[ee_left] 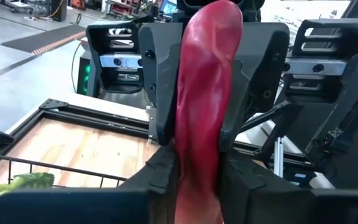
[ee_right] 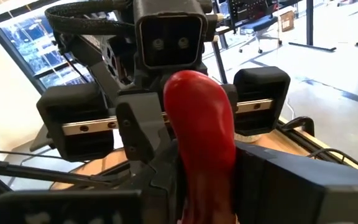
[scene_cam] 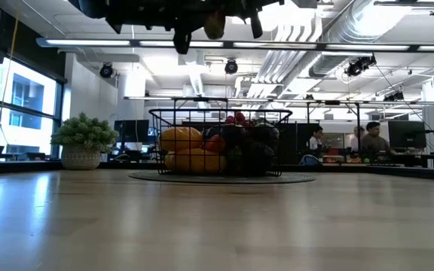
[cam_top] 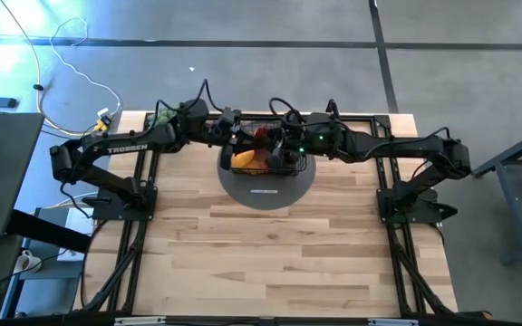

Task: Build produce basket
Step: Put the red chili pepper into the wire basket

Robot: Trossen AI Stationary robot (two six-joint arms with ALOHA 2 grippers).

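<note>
Pinched at both ends by left gripper [ee_left: 201, 179] and right gripper [ee_right: 209, 180]: long glossy red toy vegetable [ee_left: 207, 74]. Risk: mistimed release, tumbling past black wire-mesh basket [scene_cam: 221, 113] below.

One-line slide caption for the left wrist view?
Both pincers meet on a long red pepper above the wire basket, mid-handover.

Crowded airspace over the basket [cam_top: 270, 156]

Left gripper [cam_top: 254, 138] and right gripper [cam_top: 275, 140] meet nose to nose on one red produce piece [ee_left: 205, 106]; table [cam_top: 270, 258] nearer than both lies open.
</note>
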